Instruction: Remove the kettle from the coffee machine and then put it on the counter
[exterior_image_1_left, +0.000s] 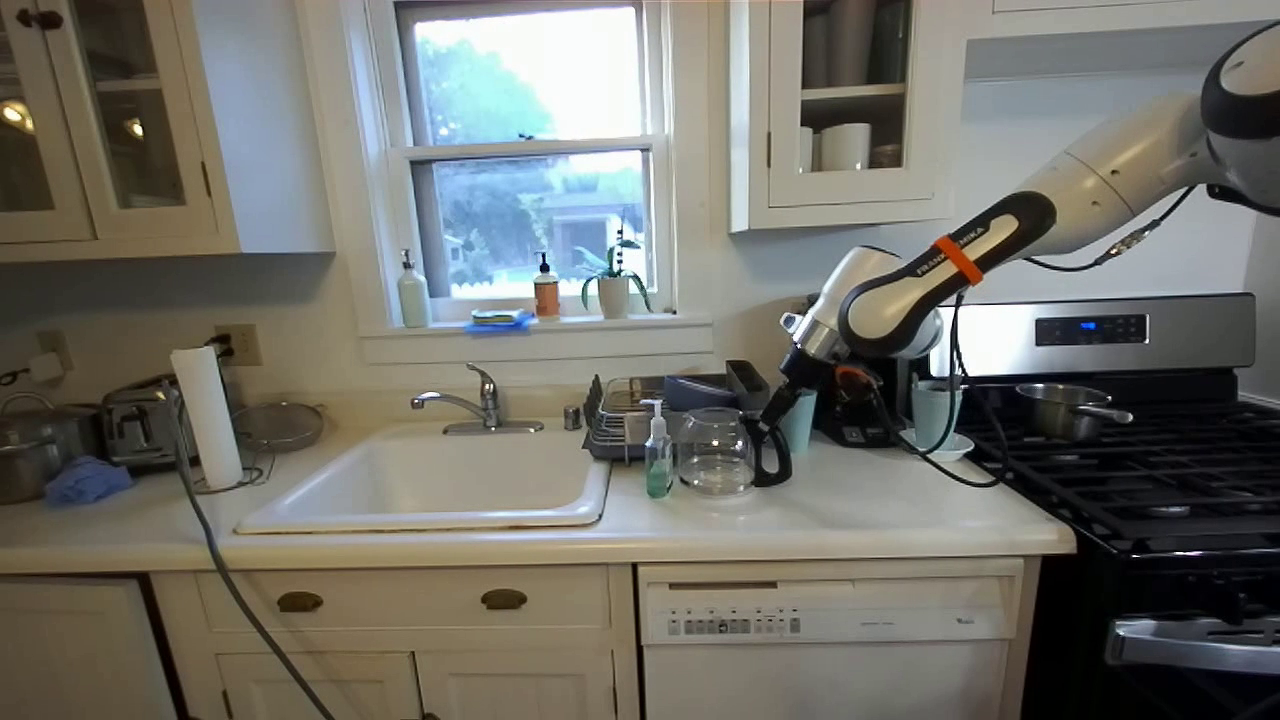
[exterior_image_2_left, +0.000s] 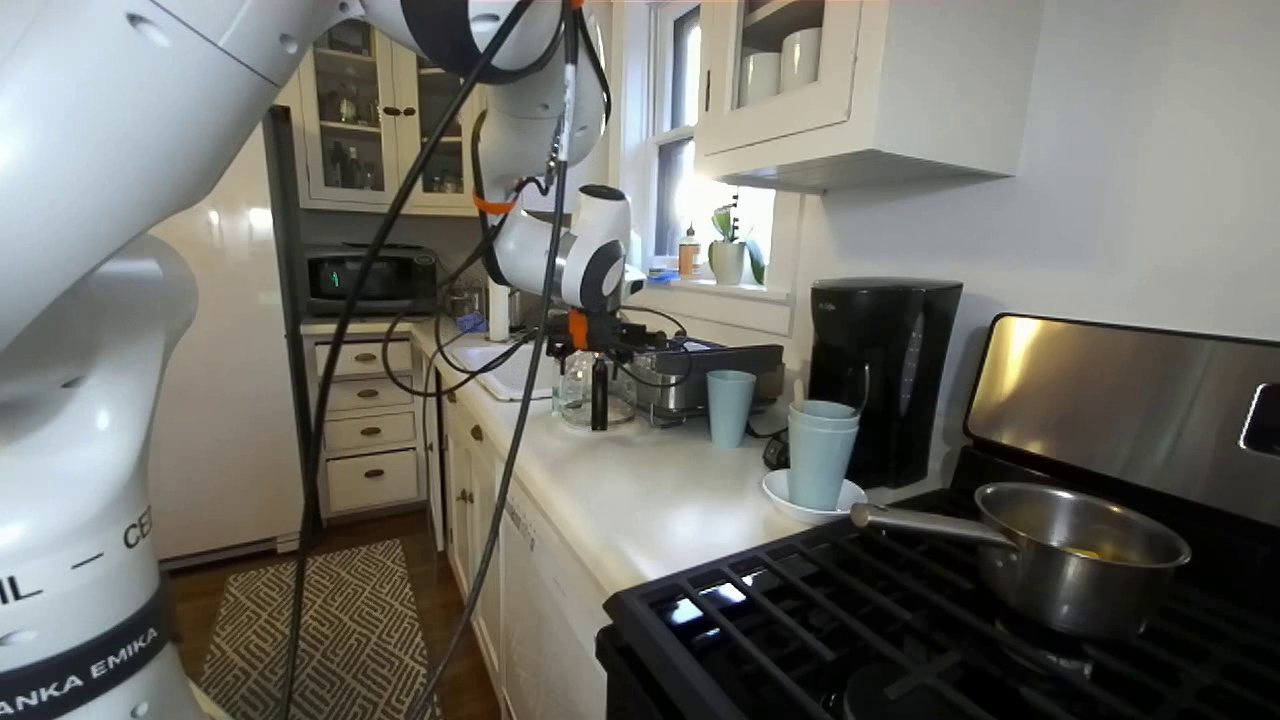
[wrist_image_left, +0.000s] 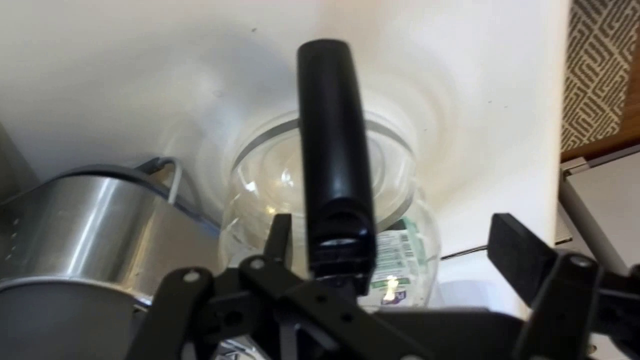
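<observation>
The kettle, a clear glass carafe (exterior_image_1_left: 712, 455) with a black handle (wrist_image_left: 332, 135), stands upright on the cream-white counter (exterior_image_1_left: 880, 515), beside the slim soap bottle (exterior_image_1_left: 657, 468). It also shows in an exterior view (exterior_image_2_left: 577, 398). The coffee machine (exterior_image_2_left: 880, 375) stands apart, farther along the counter by the stove; in an exterior view it is mostly behind the arm (exterior_image_1_left: 850, 425). My gripper (wrist_image_left: 392, 232) is open at the kettle's handle. In the wrist view the handle lies between the fingers, nearer the left one, with gaps on both sides.
A dish rack (exterior_image_1_left: 630, 425) with a metal container stands behind the kettle, and a teal cup (exterior_image_2_left: 731, 408) beside it. Stacked teal cups (exterior_image_2_left: 820, 460) stand on a white dish. The sink (exterior_image_1_left: 440, 475) is beyond the soap bottle. A pot (exterior_image_2_left: 1080, 560) sits on the stove. Loose cables hang from the arm.
</observation>
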